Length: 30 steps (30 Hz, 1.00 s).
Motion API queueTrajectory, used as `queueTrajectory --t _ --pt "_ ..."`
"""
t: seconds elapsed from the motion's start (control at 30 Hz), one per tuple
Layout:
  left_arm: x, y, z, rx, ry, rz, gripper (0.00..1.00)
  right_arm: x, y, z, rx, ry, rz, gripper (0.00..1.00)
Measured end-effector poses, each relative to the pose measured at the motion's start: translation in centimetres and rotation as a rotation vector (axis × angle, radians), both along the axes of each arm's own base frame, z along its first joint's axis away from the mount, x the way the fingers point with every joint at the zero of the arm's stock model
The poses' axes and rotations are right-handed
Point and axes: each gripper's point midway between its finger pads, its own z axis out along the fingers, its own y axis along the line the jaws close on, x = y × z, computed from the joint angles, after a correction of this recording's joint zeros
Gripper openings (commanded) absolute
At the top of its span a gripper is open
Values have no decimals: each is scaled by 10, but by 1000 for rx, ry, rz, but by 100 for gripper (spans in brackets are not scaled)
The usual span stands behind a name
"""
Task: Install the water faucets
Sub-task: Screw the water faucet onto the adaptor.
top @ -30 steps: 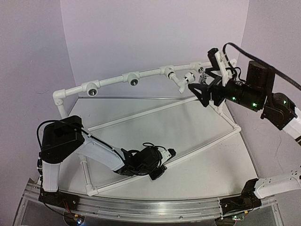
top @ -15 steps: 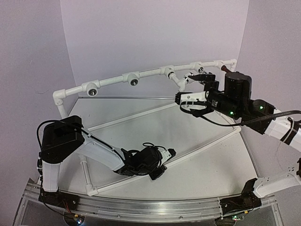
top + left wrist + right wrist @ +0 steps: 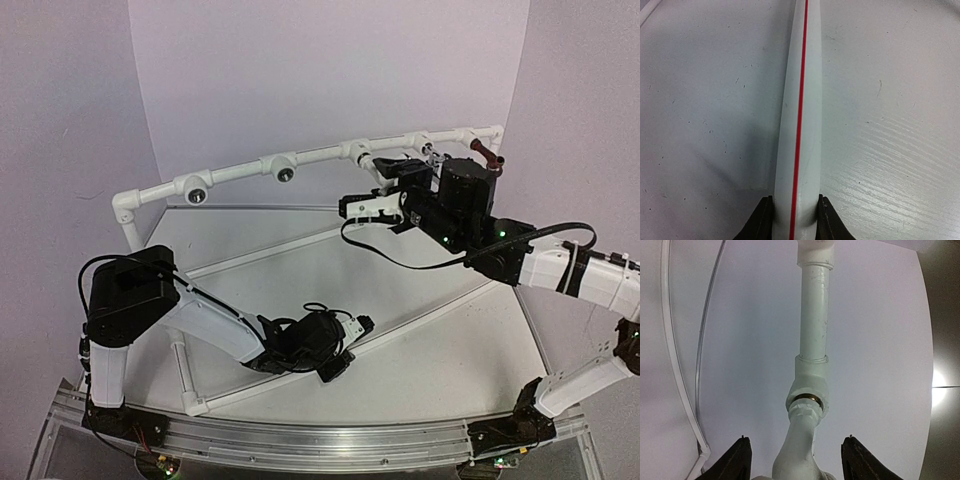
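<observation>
Right gripper (image 3: 796, 439): jaws apart, straddling the white faucet (image 3: 801, 422) with a gap on either side and no contact evident. The faucet lies directly ahead, between the fingers. Its long axis runs roughly along the claw's line of reach, and its far end is seated at a brass ring in the tee socket (image 3: 809, 377). The right arm is plainly the nearer. Judgement: the step calls for closing squarely on the body, then turning about that axis. The red-brown faucet (image 3: 487, 155) sits back beyond the wrist, at the pipe rail's (image 3: 320, 157) end. Left gripper (image 3: 795, 199): clamped on a red-striped white pipe (image 3: 801, 100), well apart.
</observation>
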Motion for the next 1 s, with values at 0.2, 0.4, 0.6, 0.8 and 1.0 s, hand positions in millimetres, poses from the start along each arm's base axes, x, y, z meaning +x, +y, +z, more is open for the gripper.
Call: queueTrajectory --t 0.2,0.4,0.6,0.8,1.0 --pt "0 0 0 0 0 0 0 12 1 0 81 13 -60 13" --pt "0 0 0 0 0 1 0 20 4 2 243 81 -109 9" --pt "0 0 0 0 0 0 0 22 3 3 509 206 -149 6" --pt "0 0 0 0 0 0 0 21 3 5 994 459 -152 0" --pt "0 0 0 0 1 0 0 22 1 7 1487 734 -136 0"
